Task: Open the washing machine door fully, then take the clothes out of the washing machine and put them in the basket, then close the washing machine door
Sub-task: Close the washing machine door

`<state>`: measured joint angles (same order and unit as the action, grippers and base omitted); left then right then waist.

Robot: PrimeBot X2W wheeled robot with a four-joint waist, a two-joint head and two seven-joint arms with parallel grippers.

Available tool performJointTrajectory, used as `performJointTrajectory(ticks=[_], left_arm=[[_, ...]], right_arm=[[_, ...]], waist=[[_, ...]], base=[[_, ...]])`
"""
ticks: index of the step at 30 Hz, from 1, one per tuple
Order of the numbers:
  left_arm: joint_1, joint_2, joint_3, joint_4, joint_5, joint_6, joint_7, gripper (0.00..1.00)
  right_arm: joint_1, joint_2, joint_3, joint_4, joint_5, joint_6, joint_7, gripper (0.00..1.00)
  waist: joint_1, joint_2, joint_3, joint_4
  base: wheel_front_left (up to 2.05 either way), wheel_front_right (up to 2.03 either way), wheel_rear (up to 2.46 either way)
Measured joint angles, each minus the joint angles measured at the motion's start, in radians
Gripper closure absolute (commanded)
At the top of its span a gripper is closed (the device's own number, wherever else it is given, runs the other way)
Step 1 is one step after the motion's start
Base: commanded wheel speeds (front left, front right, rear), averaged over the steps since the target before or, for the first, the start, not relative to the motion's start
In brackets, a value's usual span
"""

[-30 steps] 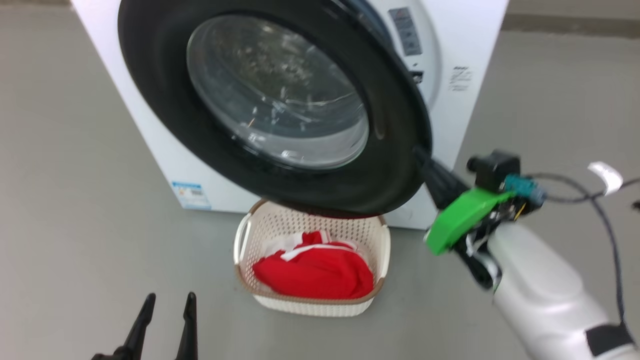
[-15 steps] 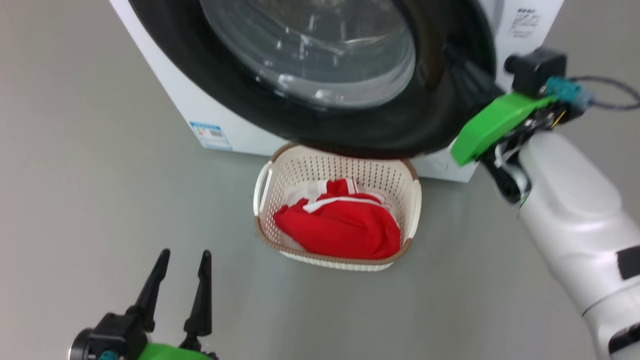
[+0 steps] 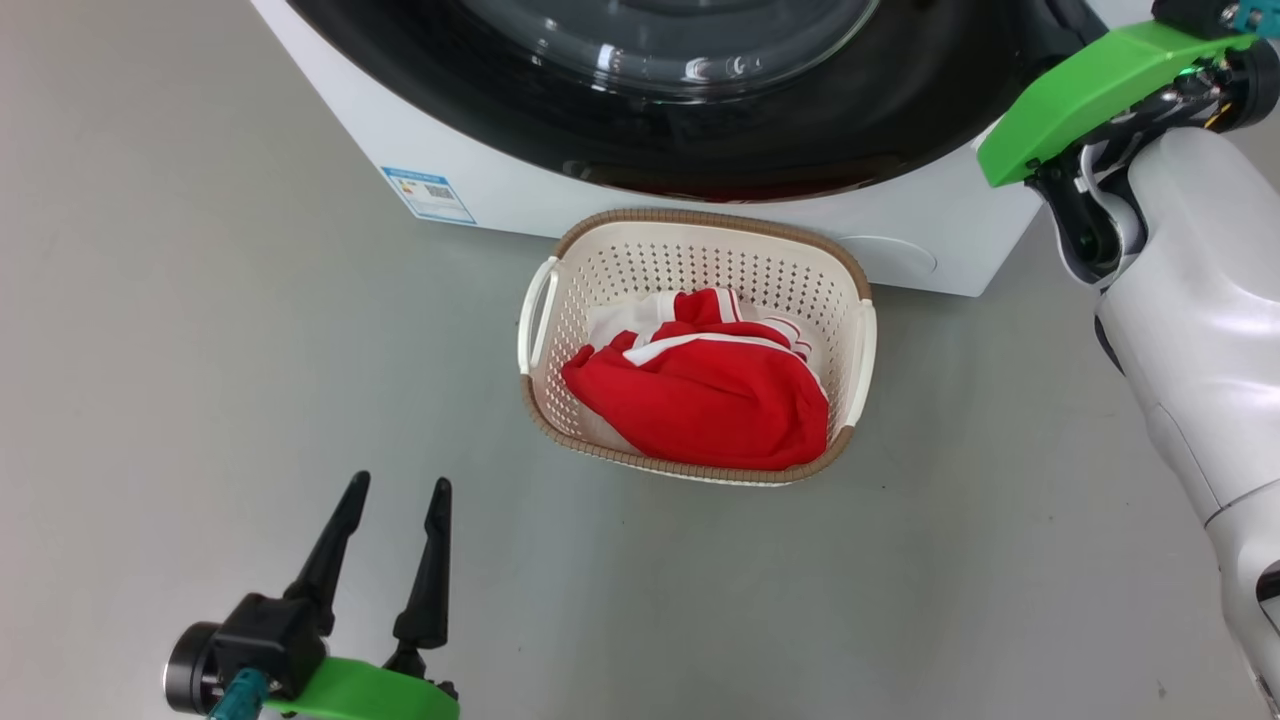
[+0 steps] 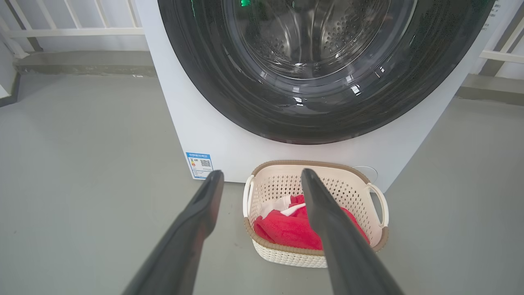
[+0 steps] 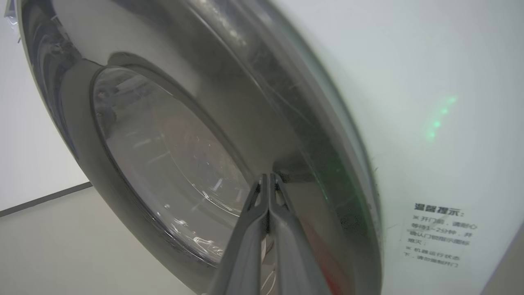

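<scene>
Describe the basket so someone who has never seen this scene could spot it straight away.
Find the big white washing machine with its round black door. On the grey floor in front of it, below the door, sits a small cream perforated basket with a brown rim; it alone holds red clothes.

**Grey floor, white railing beyond**

A smooth grey floor (image 3: 200,300) covers the near ground, with a few small dark specks. At the far left, a white railing (image 4: 73,30) stands on a low grey kerb (image 4: 82,63). More white rail (image 4: 501,55) shows at the far right.
</scene>
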<state>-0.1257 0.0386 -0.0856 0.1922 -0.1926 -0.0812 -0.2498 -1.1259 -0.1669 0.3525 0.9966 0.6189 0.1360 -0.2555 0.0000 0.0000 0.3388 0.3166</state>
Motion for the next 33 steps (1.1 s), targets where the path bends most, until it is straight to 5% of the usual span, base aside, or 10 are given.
performJointTrajectory(ticks=[12, 13, 14, 15, 22, 33], left_arm=[[-0.025, 0.000, 0.003, 0.042, 0.027, -0.009, 0.000, 0.00], [-0.026, 0.000, 0.007, 0.046, 0.027, -0.013, 0.000, 0.00], [-0.027, 0.000, 0.010, 0.052, 0.027, -0.016, 0.000, 0.00], [-0.027, 0.000, 0.014, 0.057, 0.027, -0.016, 0.000, 0.00], [-0.026, 0.001, 0.052, 0.085, 0.007, -0.025, 0.000, 0.00], [-0.014, 0.001, 0.084, 0.111, -0.032, -0.034, 0.000, 0.00]], right_arm=[[-0.022, 0.027, 0.000, 0.029, -0.009, 0.004, 0.000, 1.00], [-0.021, 0.026, 0.008, 0.022, -0.004, 0.003, 0.000, 0.94], [-0.019, 0.026, 0.015, 0.009, -0.001, 0.002, 0.000, 0.56], [-0.014, 0.026, 0.018, -0.009, 0.002, 0.001, 0.000, 0.00], [0.156, 0.029, 0.003, -0.133, -0.011, -0.002, 0.000, 0.00], [0.462, 0.063, -0.171, -0.305, -0.138, -0.004, 0.000, 0.00]], waist=[[0.0000, 0.0001, 0.002, -0.017], [0.0000, 0.0001, 0.000, -0.021], [0.0000, 0.0001, -0.003, -0.026], [0.0000, 0.0000, -0.006, -0.031], [0.0000, 0.0001, -0.041, -0.079], [0.0000, 0.0000, -0.139, -0.173]], base=[[0.00, 0.00, 0.00], [0.00, 0.00, 0.00], [0.00, 0.00, 0.00], [0.00, 0.00, 0.00], [0.00, 0.00, 0.00], [0.00, 0.00, 0.00]])
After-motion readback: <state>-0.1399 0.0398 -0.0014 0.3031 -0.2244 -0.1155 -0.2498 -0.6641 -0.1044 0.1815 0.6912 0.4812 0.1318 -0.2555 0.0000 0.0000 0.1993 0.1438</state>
